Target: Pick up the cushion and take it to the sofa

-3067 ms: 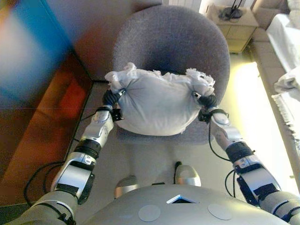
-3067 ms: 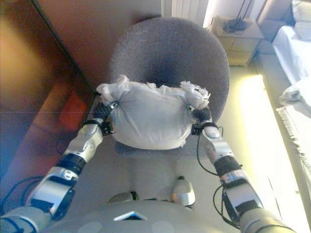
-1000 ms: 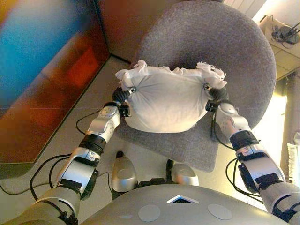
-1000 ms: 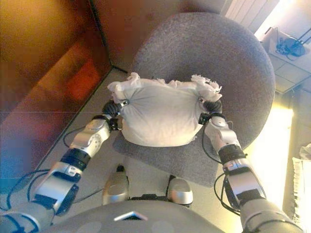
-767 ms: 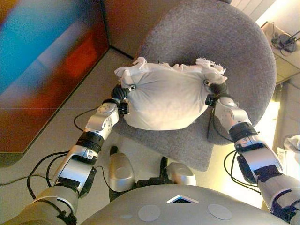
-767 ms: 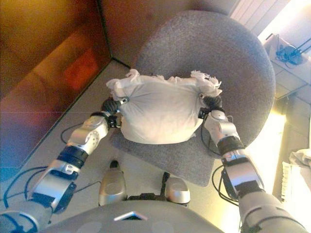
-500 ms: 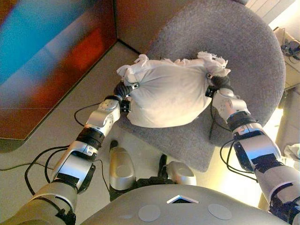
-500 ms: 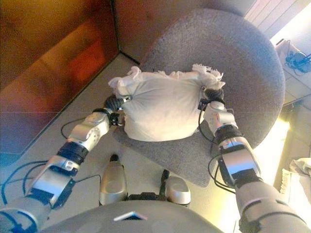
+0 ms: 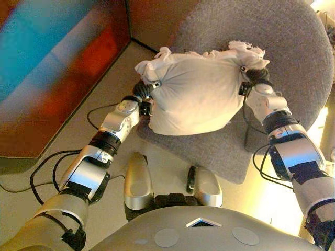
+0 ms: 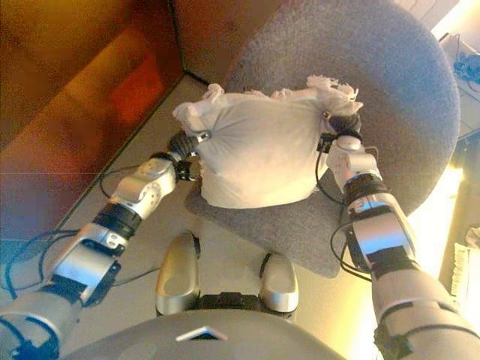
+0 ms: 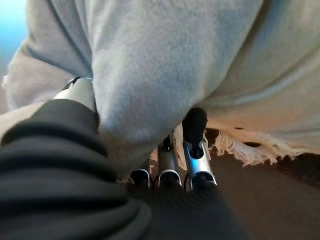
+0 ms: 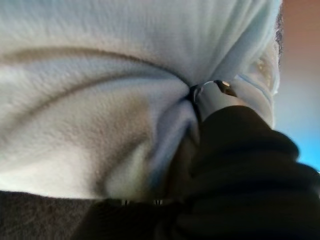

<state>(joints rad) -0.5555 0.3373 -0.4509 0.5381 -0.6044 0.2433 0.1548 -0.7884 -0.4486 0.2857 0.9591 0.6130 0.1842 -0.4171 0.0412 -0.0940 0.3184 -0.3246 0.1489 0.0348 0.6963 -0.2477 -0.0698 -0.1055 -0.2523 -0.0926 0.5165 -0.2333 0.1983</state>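
Note:
A white cushion [image 9: 199, 91] with frayed fringe along its far edge hangs between my two hands, above the front of a round grey chair seat [image 9: 298, 47]. My left hand [image 9: 144, 93] grips the cushion's left end, and my right hand [image 9: 255, 78] grips its right end. In the left wrist view my dark-tipped fingers [image 11: 195, 125] curl into the cushion's cloth [image 11: 165, 60]. In the right wrist view the cloth [image 12: 100, 75] bunches into a fold where my hand [image 12: 240, 165] pinches it.
The grey chair fills the upper right, its front edge [image 10: 300, 240] just ahead of me. A reddish-brown wooden panel [image 9: 47, 78] runs along the left and meets a wall corner [image 9: 128, 31] behind the chair. Pale floor [image 9: 104, 78] lies between panel and chair.
The whole picture has shifted, so the camera has moved; chair and panel sit differently in view. The cushion stays held in both hands, now a little higher and further right in the picture.

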